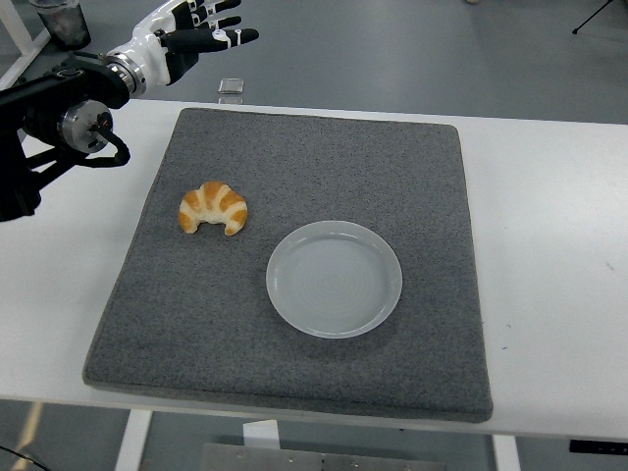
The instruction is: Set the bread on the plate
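Where grey felt lies, a crescent croissant point(213, 208) (glossy) rests.

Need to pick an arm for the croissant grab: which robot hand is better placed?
Left. The left robot hand is open above the table's far-left corner, on the croissant's side; no right arm is in view.
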Controlling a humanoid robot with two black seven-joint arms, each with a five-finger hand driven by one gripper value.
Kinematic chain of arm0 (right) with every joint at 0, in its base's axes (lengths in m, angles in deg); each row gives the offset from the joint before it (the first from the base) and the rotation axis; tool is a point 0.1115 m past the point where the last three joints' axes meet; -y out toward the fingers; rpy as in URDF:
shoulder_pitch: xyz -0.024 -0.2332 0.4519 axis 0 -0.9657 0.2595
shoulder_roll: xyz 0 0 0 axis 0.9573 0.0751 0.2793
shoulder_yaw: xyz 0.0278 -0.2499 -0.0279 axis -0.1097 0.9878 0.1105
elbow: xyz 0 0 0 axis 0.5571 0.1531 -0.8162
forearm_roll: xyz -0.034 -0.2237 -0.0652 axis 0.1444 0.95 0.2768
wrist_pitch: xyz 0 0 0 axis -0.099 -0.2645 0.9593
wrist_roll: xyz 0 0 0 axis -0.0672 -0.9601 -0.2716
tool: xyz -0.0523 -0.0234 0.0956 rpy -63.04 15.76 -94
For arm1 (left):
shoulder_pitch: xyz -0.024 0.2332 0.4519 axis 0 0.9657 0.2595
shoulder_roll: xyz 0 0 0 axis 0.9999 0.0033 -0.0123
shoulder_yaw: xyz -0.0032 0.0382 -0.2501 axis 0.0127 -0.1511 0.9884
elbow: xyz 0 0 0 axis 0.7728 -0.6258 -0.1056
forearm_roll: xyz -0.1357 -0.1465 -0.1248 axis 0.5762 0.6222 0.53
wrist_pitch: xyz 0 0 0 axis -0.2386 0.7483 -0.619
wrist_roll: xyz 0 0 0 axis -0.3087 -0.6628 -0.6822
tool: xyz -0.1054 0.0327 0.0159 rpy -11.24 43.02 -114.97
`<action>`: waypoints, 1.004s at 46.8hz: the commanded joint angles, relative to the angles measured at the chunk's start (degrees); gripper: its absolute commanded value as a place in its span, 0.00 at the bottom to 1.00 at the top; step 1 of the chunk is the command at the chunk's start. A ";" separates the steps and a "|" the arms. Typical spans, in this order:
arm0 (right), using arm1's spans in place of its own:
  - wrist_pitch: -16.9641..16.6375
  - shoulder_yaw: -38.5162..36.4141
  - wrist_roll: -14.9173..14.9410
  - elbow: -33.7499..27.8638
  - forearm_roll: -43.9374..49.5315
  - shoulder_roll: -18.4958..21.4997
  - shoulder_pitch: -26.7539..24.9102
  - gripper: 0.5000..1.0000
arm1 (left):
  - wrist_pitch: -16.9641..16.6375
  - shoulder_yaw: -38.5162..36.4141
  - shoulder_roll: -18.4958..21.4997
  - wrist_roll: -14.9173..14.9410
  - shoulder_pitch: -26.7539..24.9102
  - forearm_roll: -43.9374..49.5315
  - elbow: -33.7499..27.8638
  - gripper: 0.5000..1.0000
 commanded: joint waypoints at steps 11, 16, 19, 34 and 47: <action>0.00 0.00 0.00 -0.01 0.00 0.00 0.00 0.90 | -1.16 -18.03 3.13 0.13 -11.41 -1.06 -3.33 0.98; 0.00 0.00 0.00 -0.01 0.00 0.00 0.00 0.90 | 0.33 -21.02 6.11 -0.13 -13.69 -6.42 -6.75 0.99; 0.00 0.00 0.00 -0.01 0.00 0.00 0.00 0.90 | 1.47 -21.20 8.57 -0.14 -14.49 -10.11 -10.35 0.99; 0.00 0.00 0.00 -0.01 0.00 0.00 0.00 0.90 | 11.75 -22.79 19.30 -0.14 -15.63 -29.97 -18.36 0.98; 0.00 0.00 0.00 -0.01 0.00 0.00 0.00 0.90 | 16.77 -22.96 22.90 -1.45 -15.90 -43.25 -18.10 0.95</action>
